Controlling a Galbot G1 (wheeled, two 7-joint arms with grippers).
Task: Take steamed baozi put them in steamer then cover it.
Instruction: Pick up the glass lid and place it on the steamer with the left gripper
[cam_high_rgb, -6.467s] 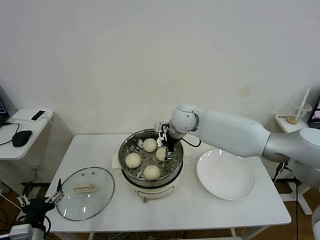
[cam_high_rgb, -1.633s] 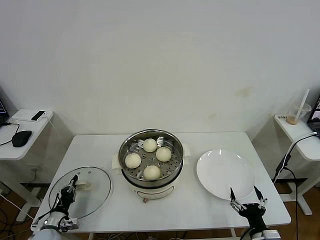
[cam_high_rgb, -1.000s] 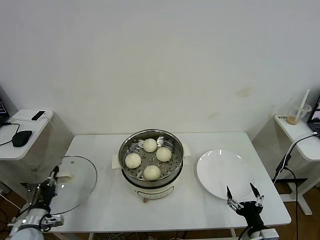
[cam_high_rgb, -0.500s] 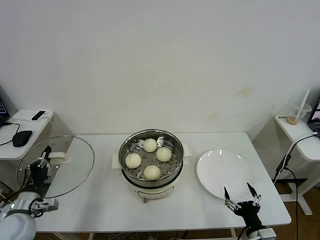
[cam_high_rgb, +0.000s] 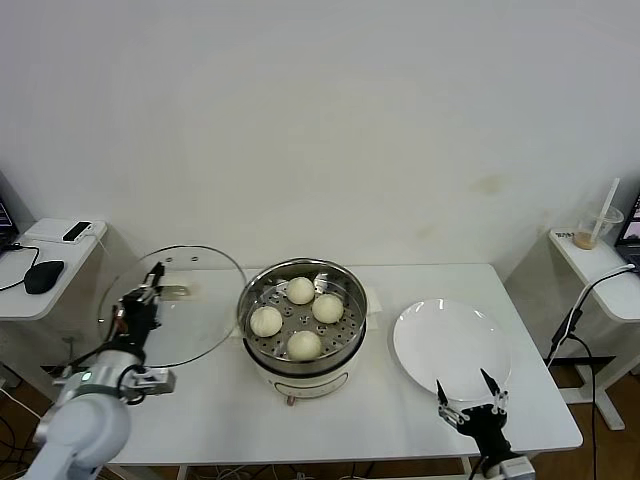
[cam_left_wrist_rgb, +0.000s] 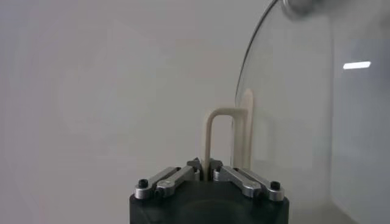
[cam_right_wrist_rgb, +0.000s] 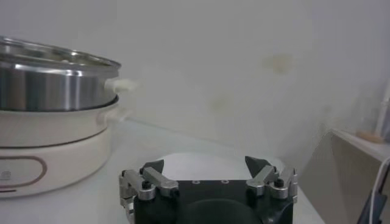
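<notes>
left gripper (cam_high_rgb: 150, 287) clamped on cover (cam_high_rgb: 190, 310) handle, lid held tilted | steamer (cam_high_rgb: 302, 318) just right of it, nearer this arm | right gripper (cam_high_rgb: 471, 408) spread, idle at desk (cam_high_rgb: 380, 420) front

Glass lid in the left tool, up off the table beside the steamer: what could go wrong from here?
1. The left tool pinches only the cover's thin cream handle, and the glass hangs tilted; it might swing or slip.
2. The cover's edge sits close to the steamer rim; moving sideways without more lift could clip it.
3. A tilted landing might seat unevenly over the steamed baozi.
</notes>
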